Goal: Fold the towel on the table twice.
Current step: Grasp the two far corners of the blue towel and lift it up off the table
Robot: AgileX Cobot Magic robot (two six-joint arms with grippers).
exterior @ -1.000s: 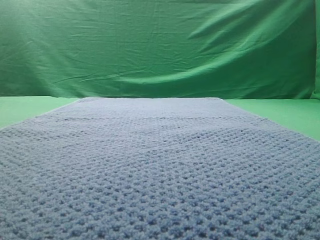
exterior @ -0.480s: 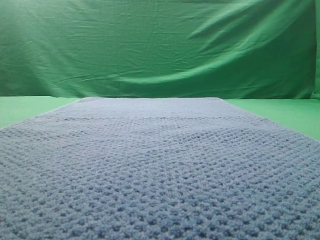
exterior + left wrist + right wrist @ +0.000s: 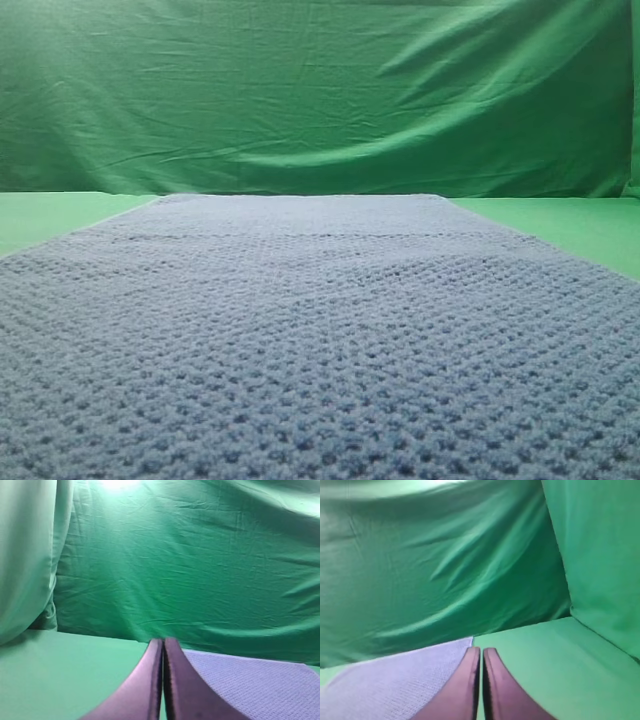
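**Towel spread flat, both hands closed and empty**

The blue-grey waffle-knit towel (image 3: 320, 340) lies spread out flat on the green table (image 3: 560, 222), unfolded, filling most of the exterior high view. Its far edge runs straight just in front of the wrinkled green backdrop cloth (image 3: 320, 90), and strips of bare table show to either side of it. Neither arm appears in that view.

In the left wrist view the left hand (image 3: 163, 642) has its two dark fingers pressed together with only a thin seam between them, holding nothing; it hovers above the table with the towel's corner to its right. In the right wrist view the right hand (image 3: 481, 651) is likewise closed on nothing, fingers nearly touching, with the towel's far corner just to its left.
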